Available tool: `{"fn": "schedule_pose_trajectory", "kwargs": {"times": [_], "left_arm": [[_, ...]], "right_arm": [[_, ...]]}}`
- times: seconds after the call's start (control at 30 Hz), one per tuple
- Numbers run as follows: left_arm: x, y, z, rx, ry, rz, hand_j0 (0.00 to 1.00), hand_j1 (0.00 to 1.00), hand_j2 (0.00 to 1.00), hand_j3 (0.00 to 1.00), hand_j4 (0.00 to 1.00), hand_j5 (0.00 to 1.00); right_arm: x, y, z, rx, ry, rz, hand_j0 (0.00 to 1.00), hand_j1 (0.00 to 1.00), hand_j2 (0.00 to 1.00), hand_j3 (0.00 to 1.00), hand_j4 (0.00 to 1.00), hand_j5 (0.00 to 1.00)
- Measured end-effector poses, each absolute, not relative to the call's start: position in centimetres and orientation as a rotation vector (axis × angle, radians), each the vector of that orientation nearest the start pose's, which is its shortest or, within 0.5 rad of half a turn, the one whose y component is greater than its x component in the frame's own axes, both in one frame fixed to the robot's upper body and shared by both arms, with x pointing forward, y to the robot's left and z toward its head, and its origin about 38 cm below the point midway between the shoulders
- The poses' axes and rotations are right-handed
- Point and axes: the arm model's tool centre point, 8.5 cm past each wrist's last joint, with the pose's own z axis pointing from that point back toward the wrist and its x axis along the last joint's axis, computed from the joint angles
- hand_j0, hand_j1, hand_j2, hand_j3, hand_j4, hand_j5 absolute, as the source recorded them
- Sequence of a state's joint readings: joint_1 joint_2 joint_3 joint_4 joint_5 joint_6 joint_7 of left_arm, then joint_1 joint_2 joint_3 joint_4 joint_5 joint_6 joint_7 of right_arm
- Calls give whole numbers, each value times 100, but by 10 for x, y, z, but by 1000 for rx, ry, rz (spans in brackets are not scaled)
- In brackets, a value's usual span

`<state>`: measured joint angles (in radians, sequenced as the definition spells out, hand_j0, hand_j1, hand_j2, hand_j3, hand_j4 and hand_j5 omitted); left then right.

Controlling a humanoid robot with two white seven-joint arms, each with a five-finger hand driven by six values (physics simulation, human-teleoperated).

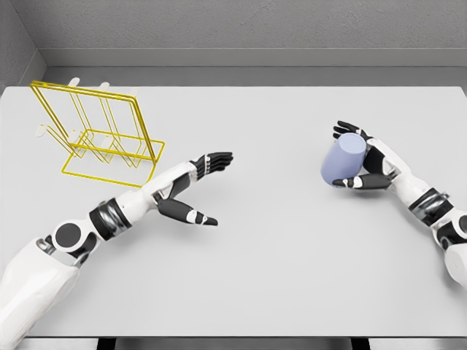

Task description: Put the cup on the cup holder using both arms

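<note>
From the head camera I've got the cup [344, 162], pale lavender-blue, sitting between the fingers and thumb of the right robot hand [363, 160] at the right side of the worktop [277, 270]. Fingers stretch out past its far side, thumb runs along its near lower edge, so that hand is open around the cup. The cup is tilted, its flat end face turned up and toward the camera. I can't tell whether it touches the worktop or is lifted slightly clear. The right arm enters from the lower right edge, forearm angled up and left toward the cup. The left robot hand [201, 182] is near the middle-left of the worktop, holding nothing: fingers stretched out flat pointing right, thumb splayed down and away from them, so it's wide. Its arm comes in from the lower left corner. The cup holder [98, 138], a yellow wire rack, stands at the far left of the worktop, leaning a little in my view, with small pale tips on its upright prongs. It's well apart from the cup; the left robot hand lies between the two, nearer the rack. Grey wall behind the worktop.
</note>
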<state>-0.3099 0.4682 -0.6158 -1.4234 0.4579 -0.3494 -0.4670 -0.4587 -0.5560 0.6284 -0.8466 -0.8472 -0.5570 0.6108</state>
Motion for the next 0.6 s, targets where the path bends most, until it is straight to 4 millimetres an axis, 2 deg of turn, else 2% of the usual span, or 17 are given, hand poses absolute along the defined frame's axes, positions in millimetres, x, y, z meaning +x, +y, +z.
{"fn": "schedule_pose_trajectory", "kwargs": {"times": [0.2,0.27,0.33,0.6], "left_arm": [[384,190,95,-615,-1629,-904,100,100,100,100,100,100],[384,191,94,-612,-1626,-903,100,100,100,100,100,100],[384,190,92,-614,-1621,-901,100,100,100,100,100,100],[386,184,86,-621,-1612,-883,100,100,100,100,100,100]], "right_arm": [[433,-350,56,434,-1596,531,85,85,85,85,85,85],[433,-350,55,435,-1596,522,76,76,76,76,76,76],[433,-350,55,435,-1596,519,72,72,72,72,72,72],[434,-351,55,433,-1598,521,73,73,73,73,73,73]]}}
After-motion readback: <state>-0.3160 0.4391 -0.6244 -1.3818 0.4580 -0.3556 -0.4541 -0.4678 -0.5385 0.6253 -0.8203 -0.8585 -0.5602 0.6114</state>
